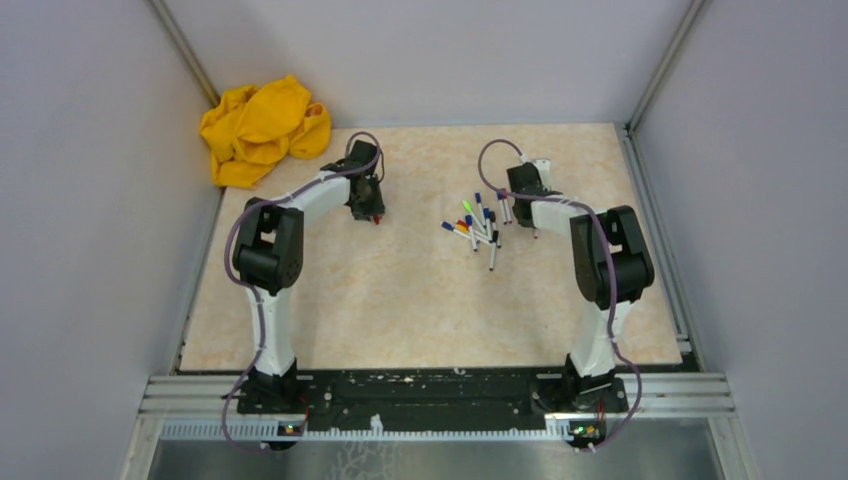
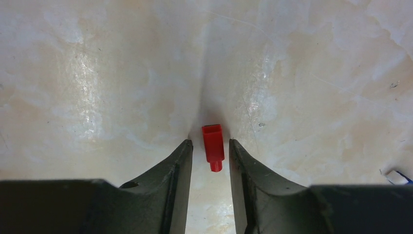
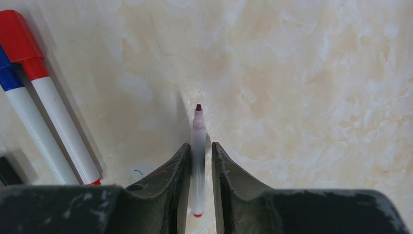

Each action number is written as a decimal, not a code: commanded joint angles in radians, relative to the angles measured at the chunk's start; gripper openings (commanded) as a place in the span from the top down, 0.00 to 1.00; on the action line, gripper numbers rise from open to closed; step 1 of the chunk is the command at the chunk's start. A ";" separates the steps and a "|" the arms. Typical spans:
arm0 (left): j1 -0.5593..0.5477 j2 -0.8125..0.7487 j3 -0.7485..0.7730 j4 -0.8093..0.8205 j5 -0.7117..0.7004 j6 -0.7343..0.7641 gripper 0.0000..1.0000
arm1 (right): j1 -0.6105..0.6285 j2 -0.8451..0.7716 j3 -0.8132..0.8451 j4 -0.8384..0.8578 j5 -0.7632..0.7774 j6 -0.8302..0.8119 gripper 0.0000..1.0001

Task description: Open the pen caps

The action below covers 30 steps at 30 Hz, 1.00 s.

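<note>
Listing left gripper [image 2: 210, 143]: fingers slightly spread, straddling a loose red pen cap [image 2: 213, 145] that lies on the table [image 2: 97, 73], with a gap on either side. Right gripper [image 3: 200, 145]: fingers narrowly parted around an uncapped white barrel [image 3: 197, 165], nib at 12 o'clock. Red-capped pen [image 3: 51, 97] and blue-capped pen [image 3: 29, 122] at 10 o'clock.

Left arm [image 1: 300, 200] and right arm [image 1: 570, 215]: both reach forward, elbows raised, wrists pitched down. Left gripper [image 2: 210, 143]: jaws parted, fingers pointing down. Right gripper [image 3: 200, 146]: jaws narrowly parted, fingers pointing down.
</note>
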 commanded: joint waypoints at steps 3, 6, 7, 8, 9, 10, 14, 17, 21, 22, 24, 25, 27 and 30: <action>0.003 0.070 -0.022 -0.107 -0.010 0.018 0.55 | -0.014 0.016 0.015 -0.028 -0.030 -0.003 0.67; 0.003 0.074 -0.023 -0.104 -0.004 0.016 0.55 | -0.014 0.014 0.018 -0.029 -0.034 -0.002 0.60; 0.003 0.072 -0.023 -0.104 -0.004 0.016 0.55 | -0.013 0.014 0.019 -0.029 -0.034 0.000 0.59; 0.004 0.072 -0.023 -0.104 -0.003 0.016 0.54 | -0.014 0.011 0.020 -0.029 -0.033 0.000 0.58; 0.003 0.073 -0.022 -0.104 -0.001 0.018 0.55 | -0.014 0.007 0.018 -0.028 -0.034 -0.001 0.57; 0.002 0.070 -0.022 -0.104 0.000 0.017 0.54 | -0.012 0.003 0.016 -0.027 -0.036 -0.002 0.57; 0.003 0.061 -0.021 -0.103 0.007 0.015 0.54 | -0.008 -0.026 0.013 -0.012 -0.047 -0.010 0.55; 0.003 0.050 -0.017 -0.103 0.012 0.008 0.54 | 0.003 -0.047 0.022 -0.012 -0.041 -0.022 0.54; 0.003 0.026 -0.006 -0.096 0.022 -0.001 0.54 | 0.014 -0.066 0.048 -0.020 -0.048 -0.035 0.53; 0.003 0.019 -0.003 -0.092 0.023 -0.004 0.53 | 0.017 -0.068 0.055 -0.022 -0.051 -0.035 0.53; 0.003 0.001 -0.001 -0.081 0.032 -0.009 0.51 | 0.019 -0.069 0.065 -0.021 -0.062 -0.045 0.53; 0.002 -0.009 0.001 -0.075 0.039 -0.010 0.51 | 0.019 -0.066 0.073 -0.022 -0.068 -0.050 0.53; 0.002 -0.021 0.005 -0.068 0.046 -0.014 0.51 | 0.019 -0.061 0.079 -0.029 -0.060 -0.053 0.53; 0.003 -0.034 0.013 -0.059 0.062 -0.017 0.51 | 0.016 -0.073 0.071 -0.027 -0.015 -0.055 0.53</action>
